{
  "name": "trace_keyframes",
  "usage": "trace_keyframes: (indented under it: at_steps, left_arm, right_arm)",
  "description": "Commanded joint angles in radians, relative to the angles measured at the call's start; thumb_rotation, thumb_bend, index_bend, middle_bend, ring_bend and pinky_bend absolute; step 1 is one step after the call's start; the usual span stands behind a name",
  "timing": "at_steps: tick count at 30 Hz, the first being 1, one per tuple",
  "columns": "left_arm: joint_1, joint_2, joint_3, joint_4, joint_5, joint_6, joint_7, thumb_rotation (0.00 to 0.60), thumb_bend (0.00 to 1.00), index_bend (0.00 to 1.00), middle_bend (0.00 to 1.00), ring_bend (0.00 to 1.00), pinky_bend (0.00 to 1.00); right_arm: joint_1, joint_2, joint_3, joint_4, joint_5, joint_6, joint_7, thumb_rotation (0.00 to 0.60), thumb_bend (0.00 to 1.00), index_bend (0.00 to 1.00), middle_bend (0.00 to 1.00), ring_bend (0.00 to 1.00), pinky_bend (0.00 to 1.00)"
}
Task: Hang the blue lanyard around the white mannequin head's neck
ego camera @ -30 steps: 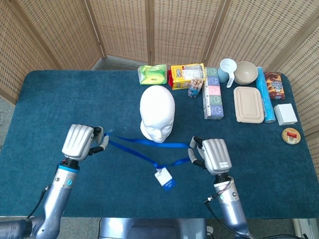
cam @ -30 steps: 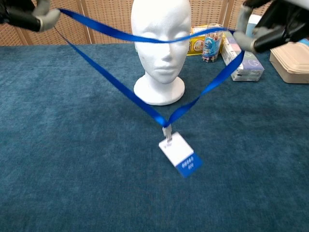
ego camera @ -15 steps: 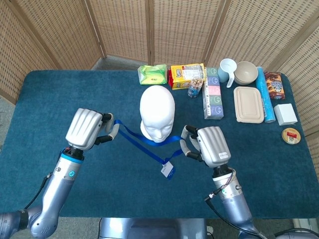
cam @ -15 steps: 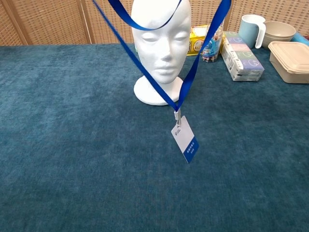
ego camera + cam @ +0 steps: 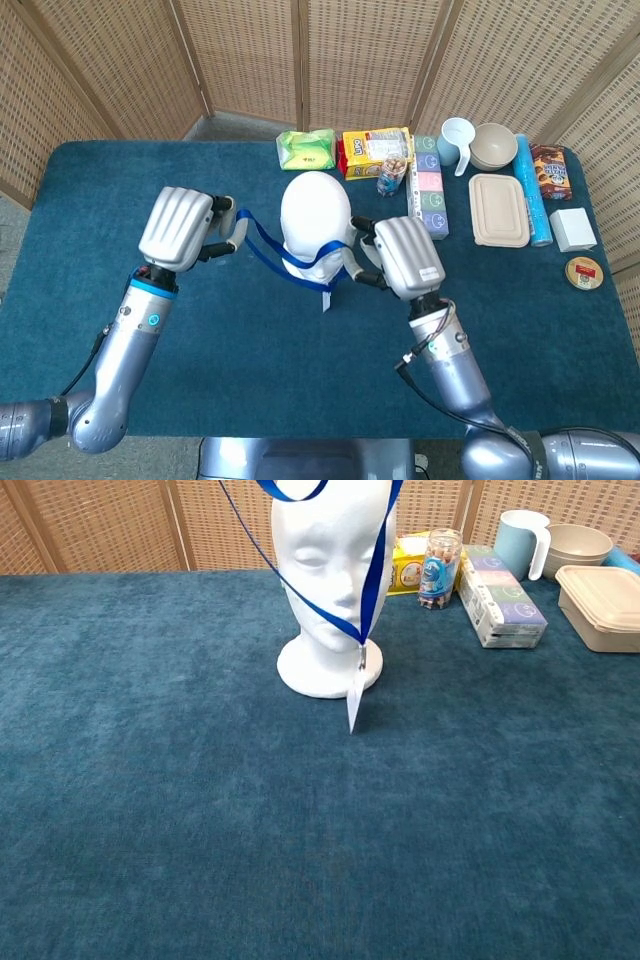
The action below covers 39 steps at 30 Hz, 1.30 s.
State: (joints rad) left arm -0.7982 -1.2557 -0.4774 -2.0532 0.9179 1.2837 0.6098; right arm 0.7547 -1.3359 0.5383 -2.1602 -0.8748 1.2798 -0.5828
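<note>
1. The left hand is raised just left of the white mannequin head, its fingers curled in and pinching one side of the blue lanyard.
2. The right hand sits close against the head's right side, fingers curled around the other side of the strap; neither hand shows in the chest view.
3. Between the two hands the lanyard is stretched open, hanging in front of the mannequin's face rather than round the neck.
4. In the chest view the strap runs down across the face in a narrow V, meeting at a clip in front of the base of the mannequin head.
5. The white badge hangs from that clip, turned nearly edge-on, just above the blue surface.
6. Behind the head, along the far edge of the surface, stand a green packet, a yellow snack box, a small jar, a light blue mug, a bowl and a beige lidded container.
</note>
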Motion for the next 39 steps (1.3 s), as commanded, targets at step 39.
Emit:
trace_keyframes:
  at_steps: [39]
  left_arm:
    - [-0.201,-0.069,-0.035,0.377,-0.282,-0.126,-0.134,0.419,0.47,0.80,1.00,1.00,1.00]
  right_arm:
    - [0.241,0.076,0.055,0.420,0.295,-0.178,0.170,0.593,0.56,0.67,0.98,1.00,1.00]
